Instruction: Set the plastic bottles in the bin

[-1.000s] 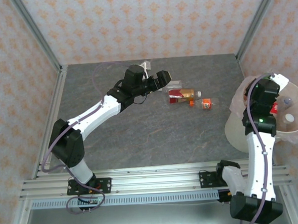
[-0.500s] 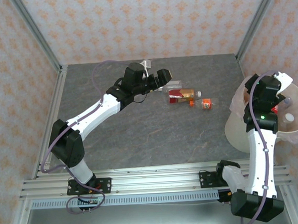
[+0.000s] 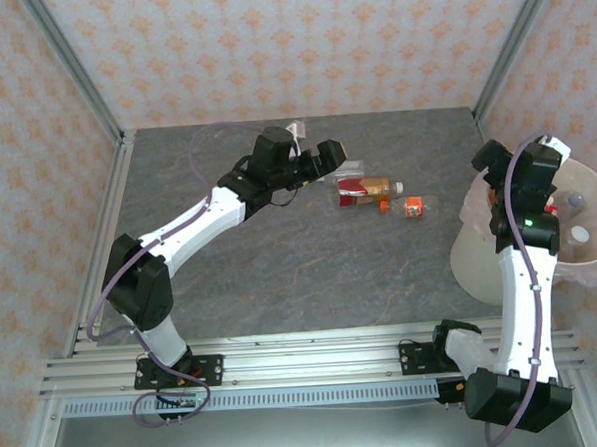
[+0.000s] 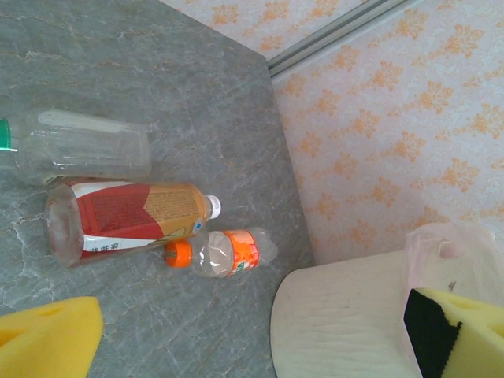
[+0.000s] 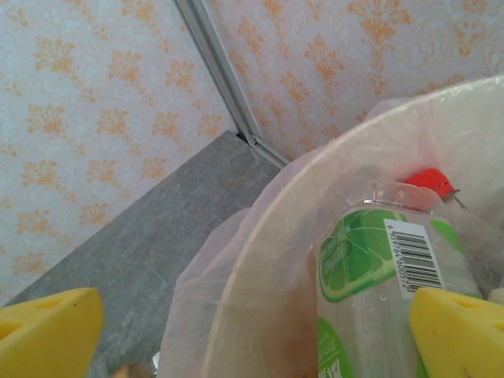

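where wallpaper ends, grey tabletop begins.

Bottles lie mid-table, the nearest one close to bin.

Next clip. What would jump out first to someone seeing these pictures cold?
Three bottles lie together at the far middle of the grey table: a clear bottle, a red-labelled bottle and a small orange-capped bottle. The open left gripper hovers close beside them. At the right edge stands the big beige bin, with a green-labelled bottle lying in it, right in front of the open right gripper.
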